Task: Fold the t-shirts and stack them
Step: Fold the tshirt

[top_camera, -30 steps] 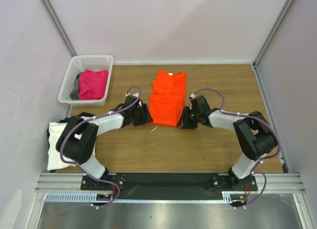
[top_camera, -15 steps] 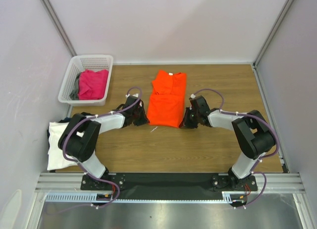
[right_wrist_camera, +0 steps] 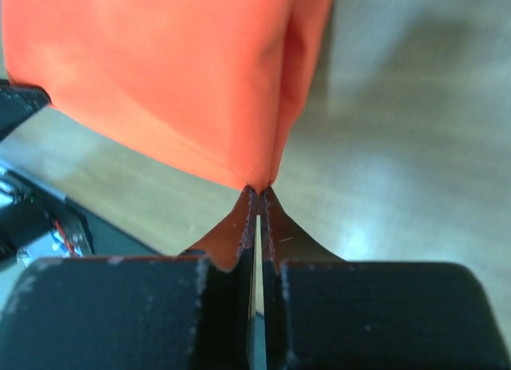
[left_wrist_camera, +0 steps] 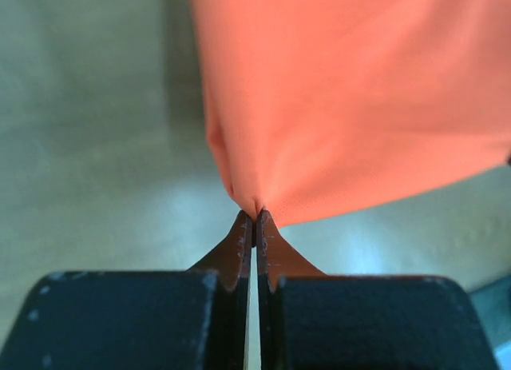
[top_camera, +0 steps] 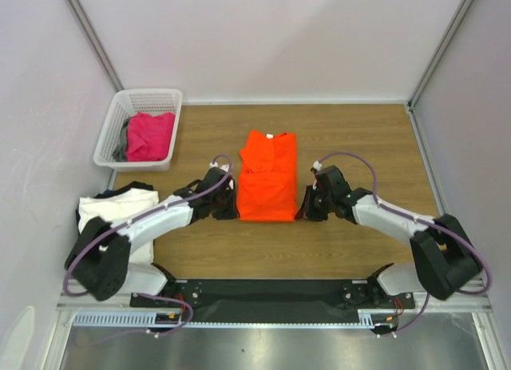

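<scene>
The bright orange t-shirt [top_camera: 267,176] lies folded lengthwise in the middle of the table, collar at the far end. My left gripper [top_camera: 235,211] is shut on its near-left corner, and the wrist view shows the orange cloth [left_wrist_camera: 359,98] pinched at the fingertips [left_wrist_camera: 254,224]. My right gripper [top_camera: 301,212] is shut on the near-right corner, with orange cloth [right_wrist_camera: 176,74] gathered at its tips [right_wrist_camera: 259,192]. A white t-shirt [top_camera: 112,226] on a dark one [top_camera: 136,186] lies at the left edge. A magenta-pink t-shirt [top_camera: 149,135] and a grey one [top_camera: 121,144] sit in the basket.
The white lattice basket [top_camera: 113,118] stands at the far left corner by the wall. Bare wooden table [top_camera: 359,138] surrounds the orange shirt, bounded by walls at the back and both sides.
Both grippers closed on the near corners of the orange shirt and pulled toward me. The shirt slid nearer and its near edge straightened.
</scene>
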You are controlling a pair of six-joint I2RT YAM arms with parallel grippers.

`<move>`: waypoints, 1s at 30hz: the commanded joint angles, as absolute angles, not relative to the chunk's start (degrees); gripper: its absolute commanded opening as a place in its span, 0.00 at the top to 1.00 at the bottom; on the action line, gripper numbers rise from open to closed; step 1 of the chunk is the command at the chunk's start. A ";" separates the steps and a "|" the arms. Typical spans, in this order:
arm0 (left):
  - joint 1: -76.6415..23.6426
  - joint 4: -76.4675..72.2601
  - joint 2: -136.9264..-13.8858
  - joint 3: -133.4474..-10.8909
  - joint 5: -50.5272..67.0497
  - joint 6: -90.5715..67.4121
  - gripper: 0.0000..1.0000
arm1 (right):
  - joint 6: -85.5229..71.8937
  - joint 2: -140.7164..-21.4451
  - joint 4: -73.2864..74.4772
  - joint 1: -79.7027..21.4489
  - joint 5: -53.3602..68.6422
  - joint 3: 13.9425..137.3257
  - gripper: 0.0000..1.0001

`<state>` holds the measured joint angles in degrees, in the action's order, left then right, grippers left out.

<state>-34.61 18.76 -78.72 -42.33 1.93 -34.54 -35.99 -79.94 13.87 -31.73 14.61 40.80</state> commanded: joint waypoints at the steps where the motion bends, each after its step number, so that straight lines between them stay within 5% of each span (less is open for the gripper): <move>1: -37.44 31.61 -71.91 -44.30 -1.33 -34.09 1.00 | -36.82 -72.19 20.12 -34.53 13.63 39.03 1.00; 15: -46.06 55.89 -54.31 -54.92 -3.94 -42.80 1.00 | -48.43 -52.65 38.14 -44.74 7.04 44.03 1.00; 30: -32.52 51.33 -77.86 -73.29 -0.44 -36.04 1.00 | -29.28 -80.40 27.86 -26.20 19.50 61.59 1.00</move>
